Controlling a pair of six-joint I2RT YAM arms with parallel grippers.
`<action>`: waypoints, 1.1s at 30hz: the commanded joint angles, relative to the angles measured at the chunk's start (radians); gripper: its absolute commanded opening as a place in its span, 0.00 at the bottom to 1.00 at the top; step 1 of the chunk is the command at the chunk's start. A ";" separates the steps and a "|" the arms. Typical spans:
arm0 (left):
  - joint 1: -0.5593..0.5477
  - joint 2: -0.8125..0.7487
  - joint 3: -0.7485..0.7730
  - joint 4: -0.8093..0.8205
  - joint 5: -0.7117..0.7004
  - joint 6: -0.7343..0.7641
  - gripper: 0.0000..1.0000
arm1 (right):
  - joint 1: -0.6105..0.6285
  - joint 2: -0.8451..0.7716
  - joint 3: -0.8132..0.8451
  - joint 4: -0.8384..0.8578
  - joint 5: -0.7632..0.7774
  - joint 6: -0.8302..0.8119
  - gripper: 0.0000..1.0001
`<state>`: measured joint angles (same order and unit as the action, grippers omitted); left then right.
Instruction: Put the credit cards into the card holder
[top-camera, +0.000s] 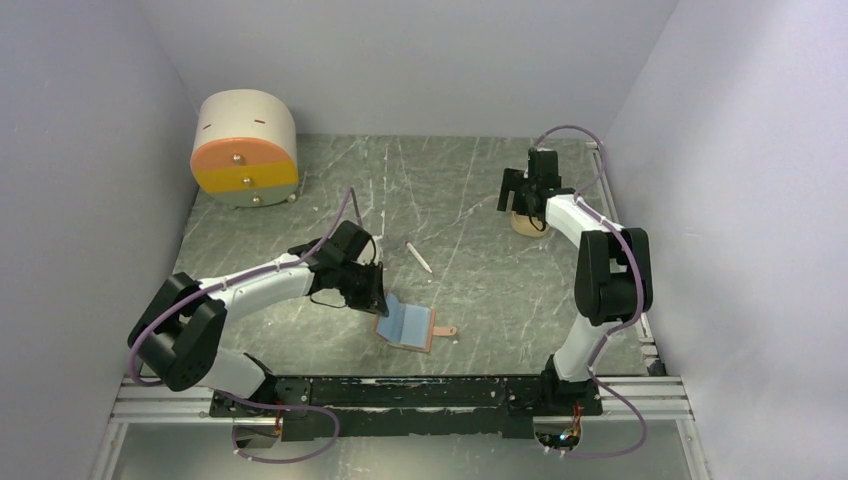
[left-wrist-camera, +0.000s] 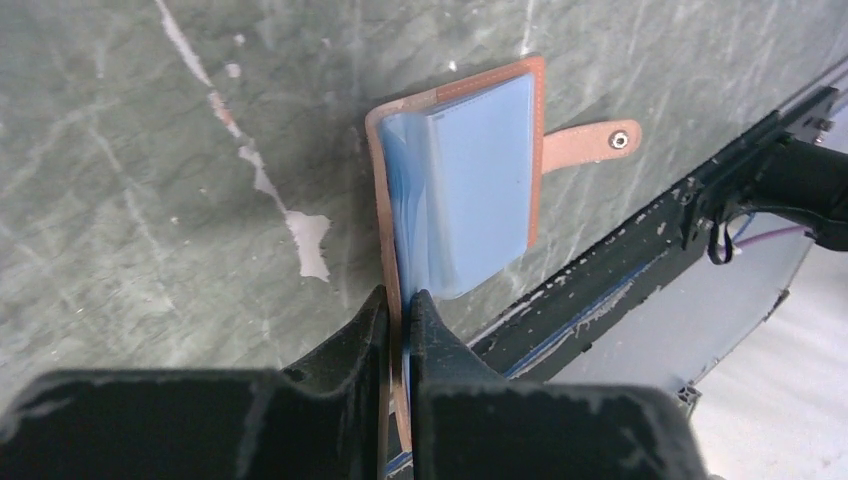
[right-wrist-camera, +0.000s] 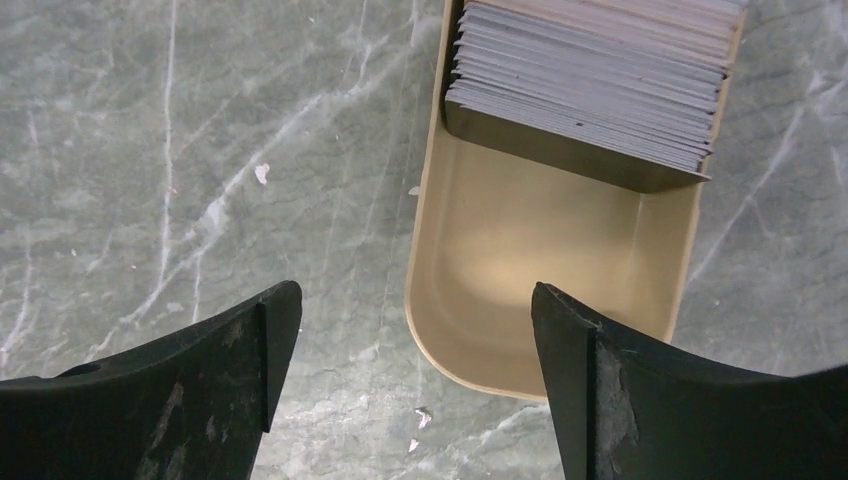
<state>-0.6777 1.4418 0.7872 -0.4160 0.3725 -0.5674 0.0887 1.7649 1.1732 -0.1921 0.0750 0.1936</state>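
The card holder (top-camera: 407, 326), brown leather with blue plastic sleeves and a snap strap, lies open on the table near the front middle. My left gripper (top-camera: 379, 298) is shut on the edge of its brown cover; in the left wrist view the cover runs between the fingertips of the left gripper (left-wrist-camera: 400, 305), and the sleeves (left-wrist-camera: 470, 170) fan out beyond. A stack of grey credit cards (right-wrist-camera: 600, 80) stands on edge in a beige tray (right-wrist-camera: 500, 300). My right gripper (right-wrist-camera: 415, 340) is open and empty, hovering over the tray's near end (top-camera: 524, 224). No black card shows.
A thin white stick (top-camera: 419, 258) lies mid-table, between the holder and the tray. A round cream and orange drawer box (top-camera: 245, 148) stands at the back left. The black base rail (left-wrist-camera: 640, 240) runs just in front of the holder. Grey walls close in the sides.
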 joint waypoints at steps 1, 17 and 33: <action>0.003 -0.012 -0.020 0.085 0.106 -0.008 0.09 | -0.009 0.041 0.012 -0.008 -0.027 -0.014 0.87; 0.031 -0.041 -0.090 0.144 0.117 -0.009 0.09 | -0.008 -0.005 -0.119 -0.021 -0.059 0.021 0.78; 0.035 -0.055 -0.119 0.162 0.112 -0.011 0.09 | 0.036 -0.128 -0.261 -0.007 -0.125 0.086 0.76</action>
<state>-0.6506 1.4101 0.6842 -0.2882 0.4587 -0.5762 0.1017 1.6508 0.9607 -0.1474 -0.0082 0.2379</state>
